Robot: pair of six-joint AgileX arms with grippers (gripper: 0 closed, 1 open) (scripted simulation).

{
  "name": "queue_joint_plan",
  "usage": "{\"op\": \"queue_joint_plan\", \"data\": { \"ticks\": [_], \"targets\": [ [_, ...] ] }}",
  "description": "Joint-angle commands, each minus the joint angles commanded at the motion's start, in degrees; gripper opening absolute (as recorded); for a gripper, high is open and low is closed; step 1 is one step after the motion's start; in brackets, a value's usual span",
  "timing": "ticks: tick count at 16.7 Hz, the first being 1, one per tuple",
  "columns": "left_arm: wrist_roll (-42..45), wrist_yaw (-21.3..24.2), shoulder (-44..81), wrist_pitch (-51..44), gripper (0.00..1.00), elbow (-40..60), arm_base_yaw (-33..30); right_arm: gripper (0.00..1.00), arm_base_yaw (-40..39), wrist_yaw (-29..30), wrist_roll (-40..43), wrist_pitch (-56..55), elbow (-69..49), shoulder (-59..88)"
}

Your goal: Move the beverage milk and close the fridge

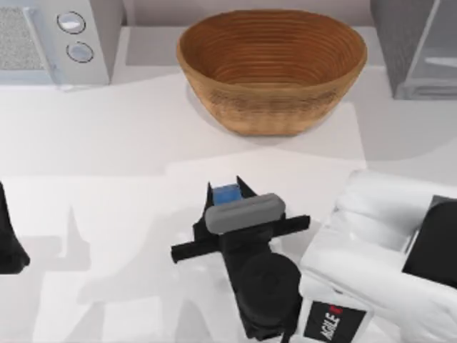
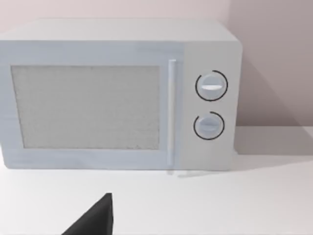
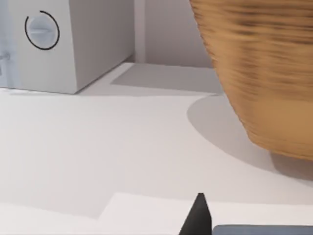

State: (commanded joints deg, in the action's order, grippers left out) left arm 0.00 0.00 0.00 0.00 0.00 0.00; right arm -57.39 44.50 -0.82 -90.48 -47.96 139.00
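The beverage milk (image 1: 227, 195) shows its blue top at the table's middle front, well in front of the woven bowl. My right gripper (image 1: 228, 187) reaches in from the lower right, its two black fingers close against either side of the carton, shut on it. One of its fingertips (image 3: 198, 215) pokes up in the right wrist view. The fridge (image 1: 418, 46) stands at the back right corner, with a plain grey side and a lighter grey panel. My left arm (image 1: 8, 243) rests at the left edge; a black fingertip (image 2: 98, 219) appears in the left wrist view.
A large woven bowl (image 1: 271, 68) sits at the back centre, just beyond the carton. A pale appliance with two round knobs (image 1: 75, 36) stands at the back left, and also faces the left wrist camera (image 2: 117, 98). White tabletop lies between my arms.
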Motion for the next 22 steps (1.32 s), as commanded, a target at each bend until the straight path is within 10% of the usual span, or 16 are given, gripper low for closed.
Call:
{"op": "queue_joint_plan", "data": {
  "ticks": [3, 22],
  "targets": [
    [0.0, 0.0, 0.0, 0.0, 1.0, 0.0, 0.0, 0.0, 0.0, 0.0, 0.0, 0.0, 0.0, 0.0],
    [0.0, 0.0, 0.0, 0.0, 1.0, 0.0, 0.0, 0.0, -0.11, -0.06, -0.24, 5.45, 1.59, -7.14]
  ]
}}
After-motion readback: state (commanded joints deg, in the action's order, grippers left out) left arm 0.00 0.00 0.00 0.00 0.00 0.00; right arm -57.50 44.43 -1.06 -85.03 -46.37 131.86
